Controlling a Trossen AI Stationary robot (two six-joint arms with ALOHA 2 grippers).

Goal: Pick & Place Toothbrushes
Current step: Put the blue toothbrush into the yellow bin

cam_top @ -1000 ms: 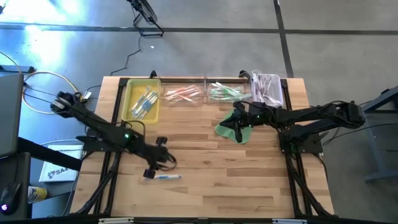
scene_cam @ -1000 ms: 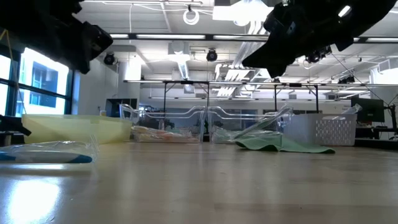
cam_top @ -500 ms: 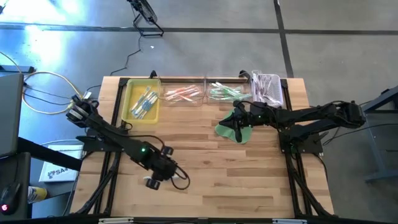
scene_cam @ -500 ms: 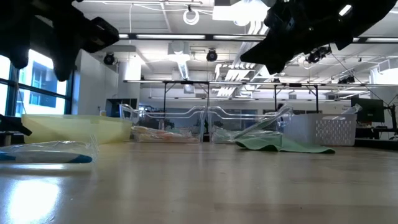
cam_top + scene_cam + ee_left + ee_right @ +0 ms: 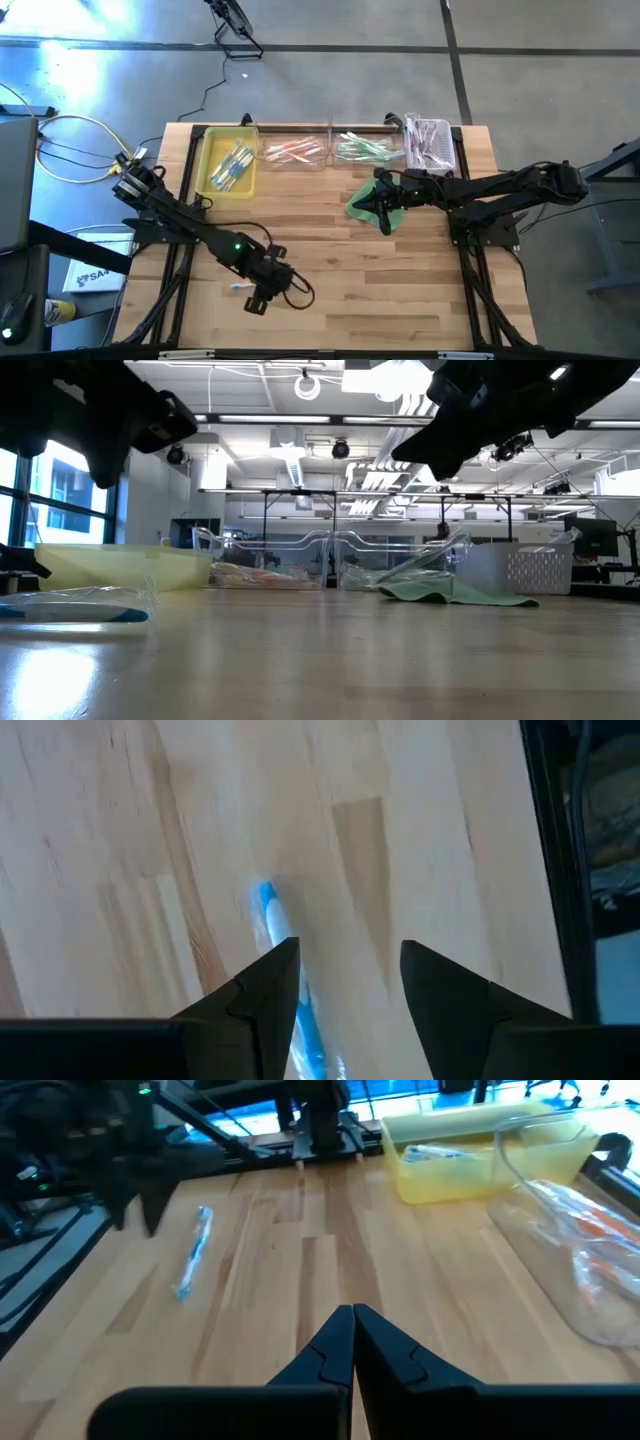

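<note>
1. The left gripper (image 5: 345, 995) is held just above the wooden table (image 5: 400, 290), near its front edge. Its two fingers are spread apart and nothing is gripped between them.
2. A blue toothbrush (image 5: 283, 975) in a clear wrapper is seen lying flat on the table, right under one of the left fingers (image 5: 262, 995). The finger does not touch it.
3. The same brush is seen from the right wrist and from the low camera, alone on the bare wood.
4. The right gripper (image 5: 352, 1342) is held over the green cloth (image 5: 362, 209) near the back of the table. Its fingers are pressed together with nothing between them.
5. More toothbrushes (image 5: 231, 165) are kept in the yellow tray (image 5: 207, 148) at the back left.
6. Others are seen in the two clear bins (image 5: 325, 140) and in the white basket (image 5: 452, 150) along the back edge.
</note>
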